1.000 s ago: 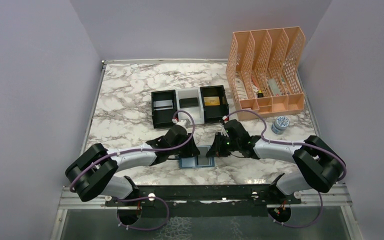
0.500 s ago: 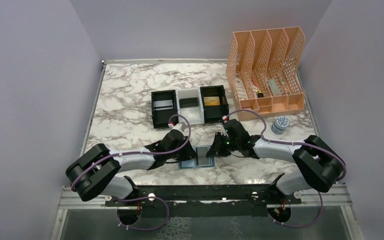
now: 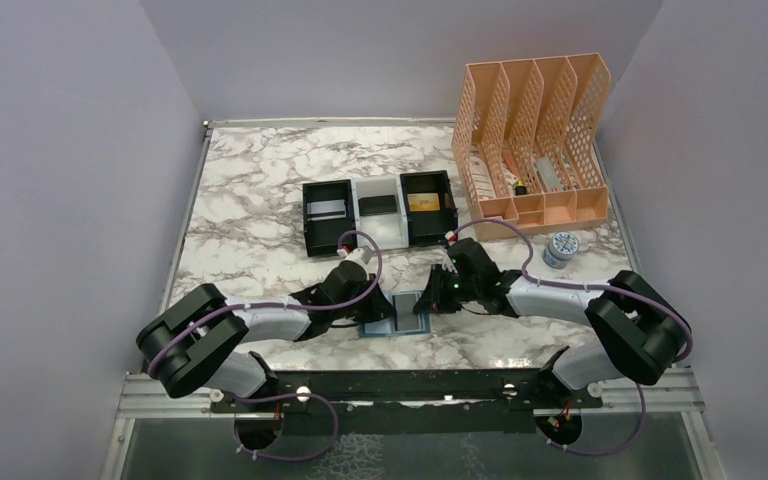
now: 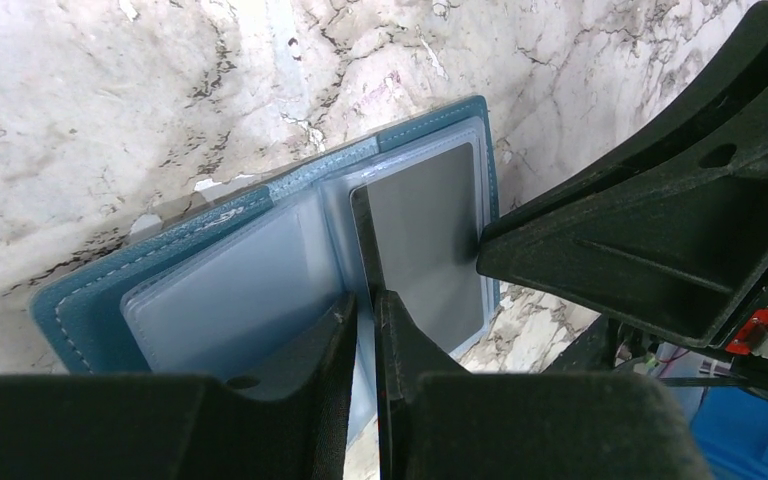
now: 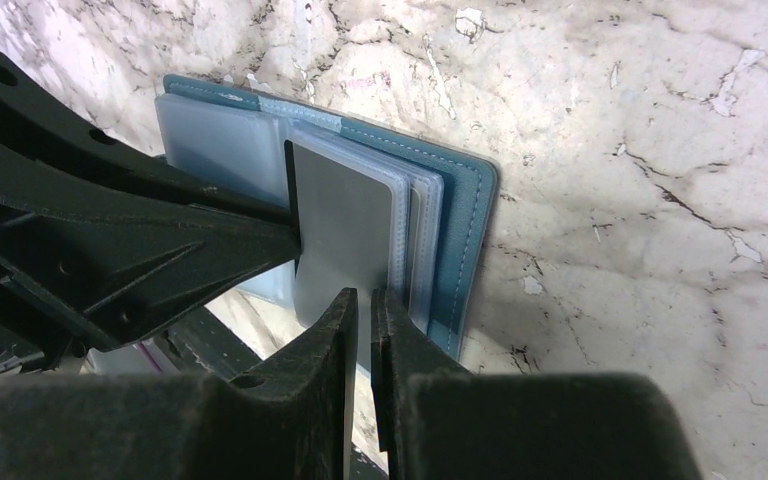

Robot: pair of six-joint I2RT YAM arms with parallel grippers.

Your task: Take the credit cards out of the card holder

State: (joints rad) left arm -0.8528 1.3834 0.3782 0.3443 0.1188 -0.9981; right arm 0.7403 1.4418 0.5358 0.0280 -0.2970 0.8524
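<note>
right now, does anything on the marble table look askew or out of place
Only the silvery-grey plastic card in the open teal-blue bifold card holder: its edge by the fold is lifted, pinched by the left gripper. The right gripper clamps a clear sleeve's edge on the holder's right side. Nothing looks spilled or damaged.

Lab enclosure: blank walls (image 3: pixel 60 150), marble tabletop (image 3: pixel 260 190)

A high rear view looks down; both wrist views closely face the card holder (image 4: pixel 230 285).

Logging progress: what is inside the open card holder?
A grey card in the card holder's right sleeve, one edge between the left gripper's jaws. Sleeves underneath are covered.
</note>
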